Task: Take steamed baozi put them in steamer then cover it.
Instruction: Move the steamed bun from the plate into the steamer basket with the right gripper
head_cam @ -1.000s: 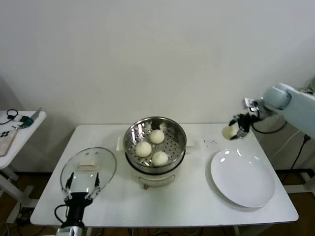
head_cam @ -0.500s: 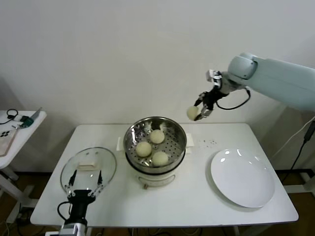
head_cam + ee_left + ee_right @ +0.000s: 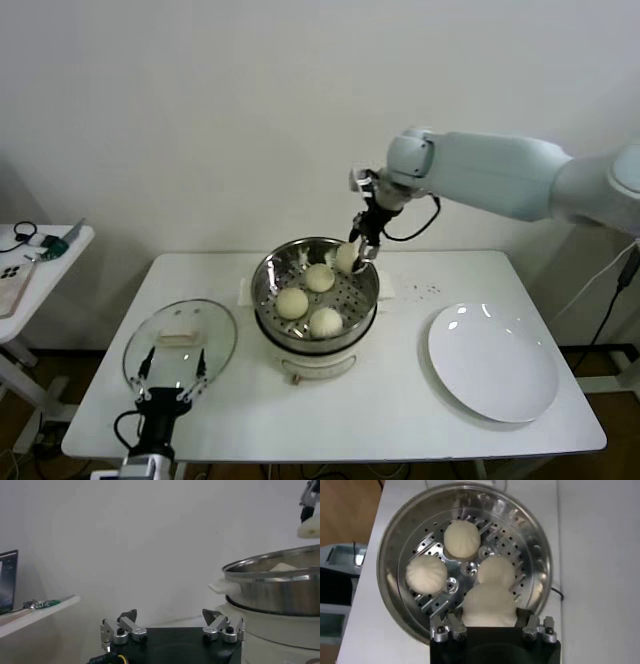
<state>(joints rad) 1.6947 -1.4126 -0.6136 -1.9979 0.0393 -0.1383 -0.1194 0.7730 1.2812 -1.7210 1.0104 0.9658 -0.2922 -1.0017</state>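
The steel steamer (image 3: 264, 292) stands on its cream pot base (image 3: 312, 366) at mid table. Three baozi (image 3: 319, 277) (image 3: 292, 302) (image 3: 325, 322) lie on its perforated floor. My right gripper (image 3: 358, 250) hangs over the basket's back right part, shut on another baozi (image 3: 346, 257). In the right wrist view that bun (image 3: 488, 605) fills the jaws of the gripper (image 3: 490, 617), with the other three (image 3: 462, 538) (image 3: 426, 574) (image 3: 496, 571) above it in the picture. My left gripper (image 3: 171, 368) rests open and empty at the front left, by the lid's near edge; its wrist view shows its fingers (image 3: 129, 616) apart.
A round glass lid (image 3: 180, 335) lies flat on the table left of the steamer. A bare white plate (image 3: 492, 362) sits at the right. A small side table (image 3: 40, 255) with a few items stands off to the far left.
My right arm has swung left from over the table's back right corner, carrying the baozi, and come down over the steamer's back right part. The left arm has barely moved.
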